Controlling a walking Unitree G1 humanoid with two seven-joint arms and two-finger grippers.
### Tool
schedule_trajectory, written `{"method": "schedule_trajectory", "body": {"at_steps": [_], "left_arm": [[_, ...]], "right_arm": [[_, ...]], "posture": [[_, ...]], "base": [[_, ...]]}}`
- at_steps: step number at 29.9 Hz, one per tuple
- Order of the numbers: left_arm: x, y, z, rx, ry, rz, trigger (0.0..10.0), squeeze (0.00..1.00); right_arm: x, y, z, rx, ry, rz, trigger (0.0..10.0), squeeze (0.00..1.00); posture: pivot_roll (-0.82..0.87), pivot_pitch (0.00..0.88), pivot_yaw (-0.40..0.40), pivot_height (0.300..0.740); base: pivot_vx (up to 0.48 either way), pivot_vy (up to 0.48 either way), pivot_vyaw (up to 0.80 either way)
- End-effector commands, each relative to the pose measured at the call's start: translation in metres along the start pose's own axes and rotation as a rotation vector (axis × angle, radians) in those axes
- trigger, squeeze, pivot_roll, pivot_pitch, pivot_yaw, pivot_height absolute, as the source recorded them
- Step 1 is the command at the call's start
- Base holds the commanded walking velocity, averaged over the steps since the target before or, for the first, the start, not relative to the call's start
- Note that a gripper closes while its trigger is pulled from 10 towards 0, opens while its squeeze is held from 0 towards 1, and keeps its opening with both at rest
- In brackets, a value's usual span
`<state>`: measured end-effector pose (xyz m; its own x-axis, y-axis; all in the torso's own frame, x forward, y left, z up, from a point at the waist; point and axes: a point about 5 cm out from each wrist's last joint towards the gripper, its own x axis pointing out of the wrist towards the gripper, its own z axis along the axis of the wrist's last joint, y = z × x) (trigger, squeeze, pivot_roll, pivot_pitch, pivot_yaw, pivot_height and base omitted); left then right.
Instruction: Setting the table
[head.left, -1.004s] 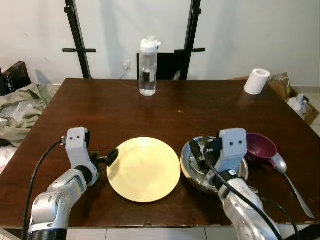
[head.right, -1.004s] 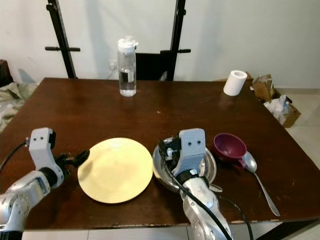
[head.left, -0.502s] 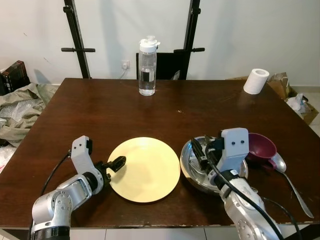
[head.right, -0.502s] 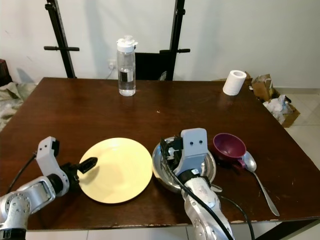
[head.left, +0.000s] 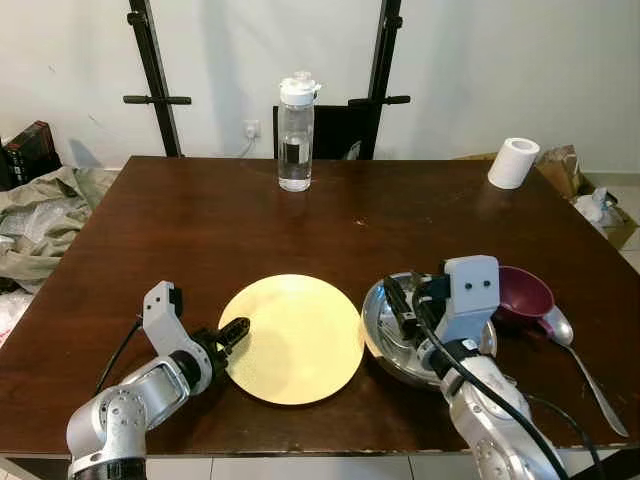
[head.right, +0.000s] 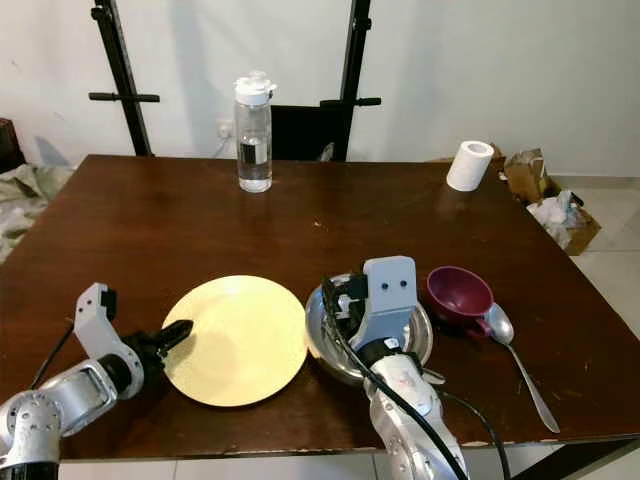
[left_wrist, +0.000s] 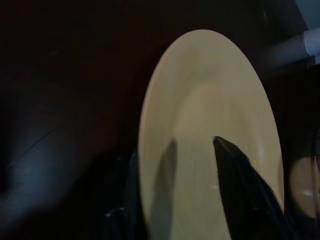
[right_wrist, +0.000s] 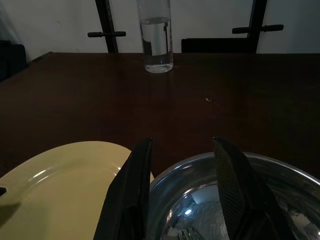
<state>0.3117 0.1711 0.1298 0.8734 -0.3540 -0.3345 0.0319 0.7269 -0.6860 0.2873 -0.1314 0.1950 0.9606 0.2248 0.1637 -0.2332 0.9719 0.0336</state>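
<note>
A round yellow plate (head.left: 292, 340) lies flat near the table's front edge. My left gripper (head.left: 237, 331) is at the plate's left rim, open. One black finger (left_wrist: 235, 185) reaches over the plate's surface and the other sits beside the rim. To the right of the plate stands a steel bowl (head.left: 378, 348) with what looks like fork tines (right_wrist: 186, 233) inside. My right gripper (right_wrist: 182, 143) hovers open over the bowl's near rim. A maroon cup (head.left: 522, 292) and a metal spoon (head.left: 584, 366) lie to the right of the bowl.
A clear water bottle (head.left: 296, 135) stands at the table's far middle, and a paper roll (head.left: 513, 162) at the far right corner. Black stand legs (head.left: 155, 75) rise behind the table. Crumpled cloth (head.left: 40, 215) lies on the floor to the left.
My left gripper has dropped lower and slid in at the plate's left rim. The plate has shifted slightly to the right. The right arm has hardly moved.
</note>
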Motion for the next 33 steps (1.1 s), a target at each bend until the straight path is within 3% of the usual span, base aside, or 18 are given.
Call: {"method": "schedule_trajectory", "body": {"at_steps": [1, 15, 23, 24, 25, 26, 27, 30, 33], "left_arm": [[-0.001, 0.011, -0.013, -0.041, 0.058, 0.046, 0.0, 0.0], [0.0, 0.011, -0.003, -0.048, 0.014, 0.051, 0.0, 0.0], [-0.002, 0.01, 0.013, -0.053, -0.058, 0.049, 0.0, 0.0], [-0.003, 0.009, 0.016, -0.063, -0.083, 0.043, 0.9, 0.0], [-0.003, 0.009, 0.016, -0.063, -0.083, 0.043, 0.9, 0.0], [-0.004, 0.008, 0.02, -0.077, -0.112, 0.033, 4.5, 0.0], [-0.005, 0.008, 0.025, -0.091, -0.145, 0.029, 10.0, 0.0], [-0.012, 0.007, 0.046, -0.123, -0.282, 0.026, 10.0, 0.0], [-0.015, 0.007, 0.056, -0.128, -0.342, 0.033, 10.0, 0.0]], "right_arm": [[-0.002, -0.002, 0.001, 0.007, 0.001, -0.007, 10.0, 0.0], [-0.001, -0.002, 0.002, 0.007, -0.003, -0.003, 10.0, 0.0], [0.0, -0.003, 0.001, 0.005, -0.002, 0.0, 10.0, 0.0], [0.0, -0.003, 0.001, 0.005, -0.002, 0.0, 10.0, 0.0], [0.0, -0.003, 0.001, 0.005, -0.002, 0.0, 10.0, 0.0], [0.0, -0.003, 0.001, 0.004, -0.002, 0.0, 10.0, 0.0], [0.0, -0.003, 0.001, 0.004, -0.002, 0.0, 10.0, 0.0], [0.0, -0.003, 0.002, 0.004, -0.002, -0.001, 10.0, 0.0], [0.0, -0.002, 0.002, 0.004, -0.002, -0.002, 10.0, 0.0]], "posture": [[0.0, 0.118, 0.048, 0.74], [0.0, 0.109, 0.049, 0.74], [0.0, 0.102, 0.045, 0.74], [0.0, 0.102, 0.045, 0.74], [0.0, 0.102, 0.045, 0.74], [0.0, 0.102, 0.045, 0.74], [0.0, 0.102, 0.045, 0.74], [0.0, 0.108, 0.044, 0.74], [0.0, 0.109, 0.046, 0.74]], "base": [[0.0, 0.0, 0.0], [0.0, 0.0, 0.0], [0.0, 0.0, 0.0], [0.0, 0.0, 0.0], [0.0, 0.0, 0.0], [0.0, 0.0, 0.0], [0.0, 0.0, 0.0], [0.0, 0.0, 0.0], [0.0, 0.0, 0.0]]}}
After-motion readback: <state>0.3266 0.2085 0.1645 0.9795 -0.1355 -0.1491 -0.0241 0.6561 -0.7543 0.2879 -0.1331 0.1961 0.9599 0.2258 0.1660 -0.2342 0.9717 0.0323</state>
